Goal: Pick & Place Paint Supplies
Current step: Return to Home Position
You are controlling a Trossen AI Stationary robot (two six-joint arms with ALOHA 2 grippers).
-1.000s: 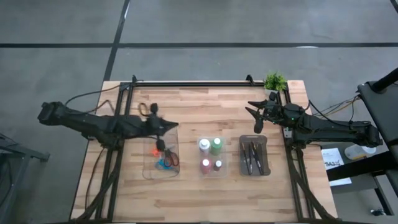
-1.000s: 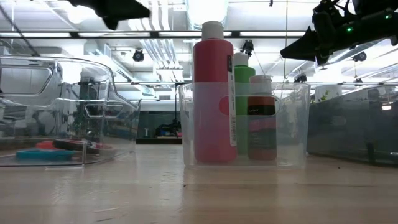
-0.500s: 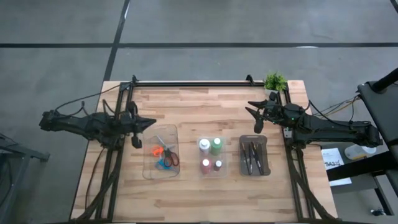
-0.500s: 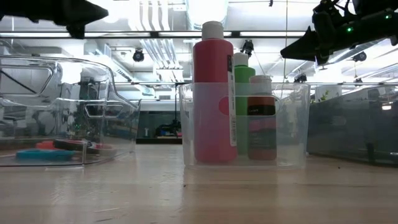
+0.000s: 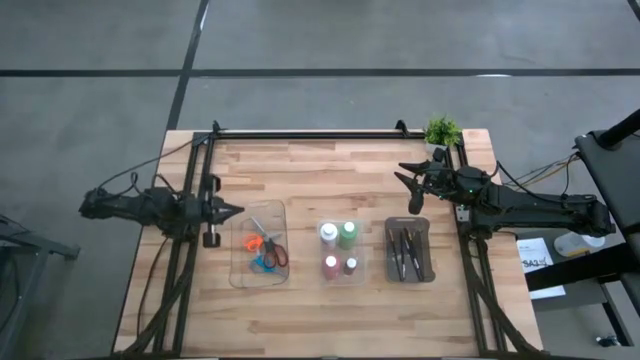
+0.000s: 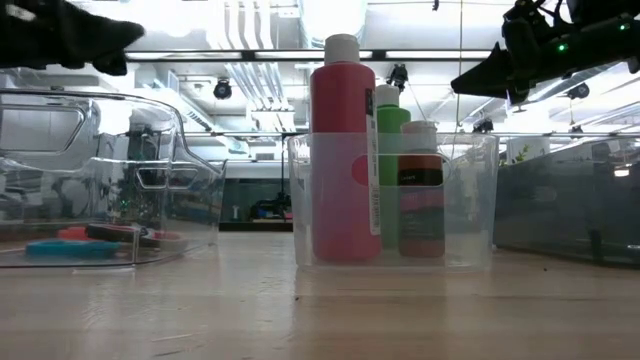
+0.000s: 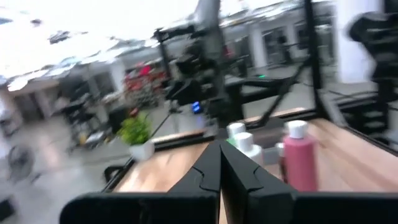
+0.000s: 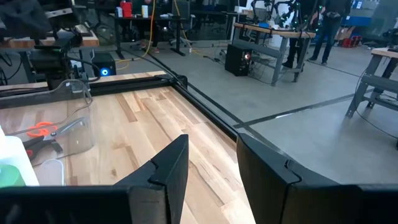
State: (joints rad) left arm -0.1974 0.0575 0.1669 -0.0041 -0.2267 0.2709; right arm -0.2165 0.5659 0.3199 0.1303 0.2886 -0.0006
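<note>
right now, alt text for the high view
A wooden table holds a clear bin of scissors, a second clear bin of paint bottles and a grey tray of paintbrushes. The left end effector and right end effector hang empty at its sides.

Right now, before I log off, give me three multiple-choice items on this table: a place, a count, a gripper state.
1. Where do the scissors lie?
A) in the clear bin
B) loose on the wood
C) on the floor

2. How many paint bottles stand in the middle tray?
A) two
B) four
C) six

3. The left gripper, over the table on its left side, is:
A) wide open
B) shut on a bottle
C) shut, empty

Key:
1 A: the handles show inside the bin's walls.
2 B: four caps count from above.
3 C: its fingers meet with nothing between them, while the right gripper sits open near the plant.
</note>
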